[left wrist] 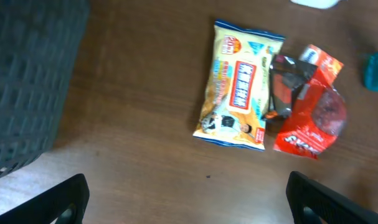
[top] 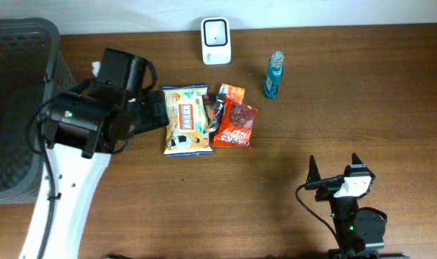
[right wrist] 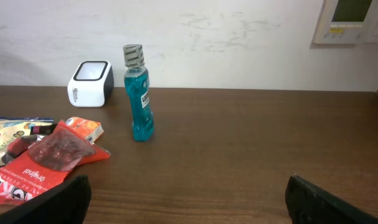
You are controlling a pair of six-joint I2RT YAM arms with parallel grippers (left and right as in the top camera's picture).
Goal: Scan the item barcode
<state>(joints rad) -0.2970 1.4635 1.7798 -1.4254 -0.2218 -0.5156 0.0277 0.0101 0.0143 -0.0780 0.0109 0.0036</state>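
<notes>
A white barcode scanner [top: 216, 31] stands at the table's back edge. In front of it lies a pile of items: a yellow snack packet [top: 186, 119], a red packet [top: 236, 126], a dark wrapper [top: 214, 108] and a small orange pack [top: 233, 91]. My left gripper [top: 159, 109] hovers just left of the yellow packet [left wrist: 238, 87], open and holding nothing; its fingers [left wrist: 58, 202] frame bare wood. My right gripper [top: 337, 174] sits near the front right, open and empty, facing the back wall, with the scanner [right wrist: 89, 84] and the red packet [right wrist: 39, 165] off to its left.
A blue mouthwash bottle [top: 273, 75] stands upright right of the scanner, apart from the pile. A dark woven basket [top: 16, 108] fills the left edge, close behind the left arm. Bare wood lies between the pile and the right gripper.
</notes>
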